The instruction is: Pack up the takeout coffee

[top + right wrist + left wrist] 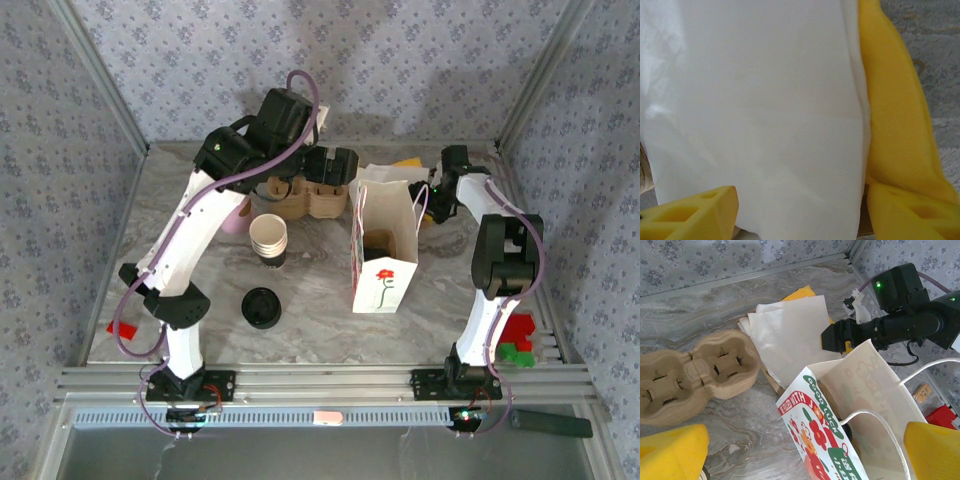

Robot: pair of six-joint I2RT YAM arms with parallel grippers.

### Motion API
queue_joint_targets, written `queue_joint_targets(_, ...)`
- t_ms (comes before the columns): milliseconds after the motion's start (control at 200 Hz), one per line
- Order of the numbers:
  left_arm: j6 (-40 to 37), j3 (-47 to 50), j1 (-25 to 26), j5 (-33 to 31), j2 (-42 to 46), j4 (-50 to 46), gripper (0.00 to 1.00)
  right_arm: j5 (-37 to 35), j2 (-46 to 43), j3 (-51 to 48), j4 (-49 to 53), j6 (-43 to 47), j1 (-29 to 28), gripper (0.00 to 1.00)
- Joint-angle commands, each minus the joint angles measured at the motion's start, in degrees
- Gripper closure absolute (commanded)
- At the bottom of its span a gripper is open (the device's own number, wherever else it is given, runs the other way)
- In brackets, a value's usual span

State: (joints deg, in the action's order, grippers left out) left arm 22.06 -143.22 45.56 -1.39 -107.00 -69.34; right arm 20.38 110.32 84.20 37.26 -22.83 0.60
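Observation:
A white paper bag (385, 262) printed with red flowers stands upright and open in the middle of the table. Deep inside it sits the takeout coffee (378, 243), showing as a dark round lid; its black edge (846, 432) peeks past the bag's rim (865, 347). My left gripper (335, 168) hovers behind and above the bag, open, its yellow fingers (670, 455) far apart with nothing between them. My right gripper (432, 205) reaches in at the bag's far right corner. Its yellow fingers (690, 215) stand apart over a flat white paper sheet (755, 115).
A brown cardboard cup carrier (305, 197) lies at the back, left of flat white and yellow paper sheets (790, 335). A stack of lidless paper cups (268, 238) and a loose black lid (261, 307) sit left of the bag. Red and green blocks (518, 338) lie at the right edge.

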Motion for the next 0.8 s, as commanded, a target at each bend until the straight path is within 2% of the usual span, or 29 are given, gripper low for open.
queue_joint_targets(0,-1.1,-1.6,0.6,-0.8,0.3,-0.8,0.0,-0.5,-1.1,-1.6,0.6,0.4,-0.4,0.29)
queue_joint_targets(510,-1.0,-2.1,0.7,-0.9,-0.7,0.3,0.0,-1.9,-7.7,-4.9,0.3,-0.5,-0.6,0.32)
queue_joint_targets(655,-1.8,-3.5,0.7,-0.5,-1.6,0.2,0.0,-2.8,-9.2,-3.6,0.3,0.4,0.3,0.31)
queue_joint_targets(795,-2.9,-5.0,0.7,-0.4,-2.4,-0.1,0.0,-3.5,-7.0,-0.3,0.1,1.3,2.8,0.3)
